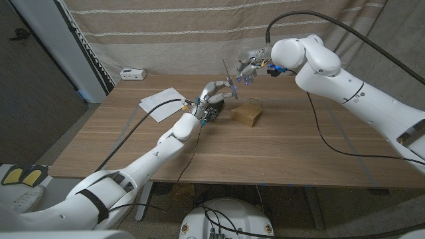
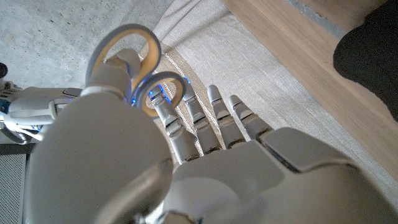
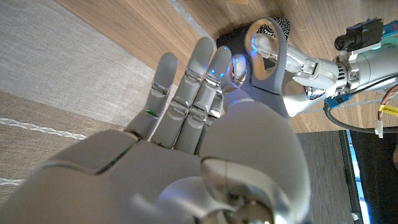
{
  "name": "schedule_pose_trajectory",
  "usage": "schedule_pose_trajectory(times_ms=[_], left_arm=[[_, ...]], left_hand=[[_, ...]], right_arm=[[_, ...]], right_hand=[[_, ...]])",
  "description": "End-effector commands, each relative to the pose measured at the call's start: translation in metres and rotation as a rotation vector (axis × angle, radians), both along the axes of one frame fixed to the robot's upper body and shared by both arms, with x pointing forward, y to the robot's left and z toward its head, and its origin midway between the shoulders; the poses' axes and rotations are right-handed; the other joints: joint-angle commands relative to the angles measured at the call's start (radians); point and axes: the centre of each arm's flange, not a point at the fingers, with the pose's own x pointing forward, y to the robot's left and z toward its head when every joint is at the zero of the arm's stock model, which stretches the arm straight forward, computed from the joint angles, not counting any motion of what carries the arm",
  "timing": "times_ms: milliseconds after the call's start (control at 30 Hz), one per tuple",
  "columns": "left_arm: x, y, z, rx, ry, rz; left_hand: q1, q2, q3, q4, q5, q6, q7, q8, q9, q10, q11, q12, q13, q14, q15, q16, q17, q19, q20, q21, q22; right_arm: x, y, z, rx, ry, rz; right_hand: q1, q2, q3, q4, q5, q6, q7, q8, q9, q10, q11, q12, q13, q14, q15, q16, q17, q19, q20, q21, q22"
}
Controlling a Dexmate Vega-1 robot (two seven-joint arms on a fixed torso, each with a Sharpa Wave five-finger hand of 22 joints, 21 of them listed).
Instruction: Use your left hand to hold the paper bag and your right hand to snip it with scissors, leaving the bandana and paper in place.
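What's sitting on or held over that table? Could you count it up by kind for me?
Grey-handled scissors: 1
Brown paper bag: 1
Black patterned bandana: 1
White paper sheet: 1
Small white box: 1
Total: 5

Even, soft indoor light; wrist views blurred up close.

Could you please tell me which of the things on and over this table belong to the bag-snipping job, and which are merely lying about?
Belonging to the job:
- paper bag
- scissors, up between the two hands
- left hand
- right hand
- bandana and paper, to be left in place

Just lying about:
- white box at the table's far edge
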Motion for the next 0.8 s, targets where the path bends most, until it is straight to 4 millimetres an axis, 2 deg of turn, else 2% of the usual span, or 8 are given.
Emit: schedule_pose_trajectory(times_ms=[33,433,800], left_arm=[[0.004,0.001,-0.006,-0.056,0.057,-0.056],[0.006,0.007,-0.006,-0.107,0.090,-0.109],[-0.002,0.013,-0.003,-0.138,0.085,-0.136]], left_hand=[[0.008,0.030,0.013,0.004,0.007,0.103,0.008,0.012,0.075,0.077,-0.066,0.008,-0.001,0.010,-0.178,0.004,0.000,0.013,-0.064,0.010,0.002],[0.010,0.030,0.015,0.005,0.008,0.105,0.008,0.011,0.074,0.092,-0.067,0.009,-0.008,0.016,-0.178,0.001,-0.002,0.015,-0.064,0.010,0.002],[0.009,0.026,0.015,0.005,0.008,0.101,0.009,0.007,0.073,0.097,-0.067,0.007,-0.014,0.016,-0.177,-0.004,-0.004,0.018,-0.063,0.011,0.002]], right_arm=[[0.000,0.005,0.002,-0.012,-0.007,-0.003],[0.003,0.000,0.003,0.009,-0.020,-0.024],[0.011,-0.005,0.000,0.038,-0.024,-0.036]], right_hand=[[-0.006,0.003,0.000,-0.007,0.006,0.007,0.000,0.002,0.001,0.006,-0.006,0.007,0.005,0.005,-0.030,0.000,-0.001,0.005,-0.146,0.006,0.000],[-0.010,0.001,-0.001,-0.011,0.007,0.003,0.002,0.002,-0.005,0.006,-0.003,0.007,0.002,0.006,-0.030,0.001,-0.001,0.005,-0.145,0.006,-0.001],[-0.022,0.000,-0.004,-0.009,0.007,-0.021,-0.002,-0.003,-0.011,-0.012,-0.001,-0.001,-0.001,-0.006,-0.030,-0.007,-0.007,-0.002,-0.145,0.000,-0.004]])
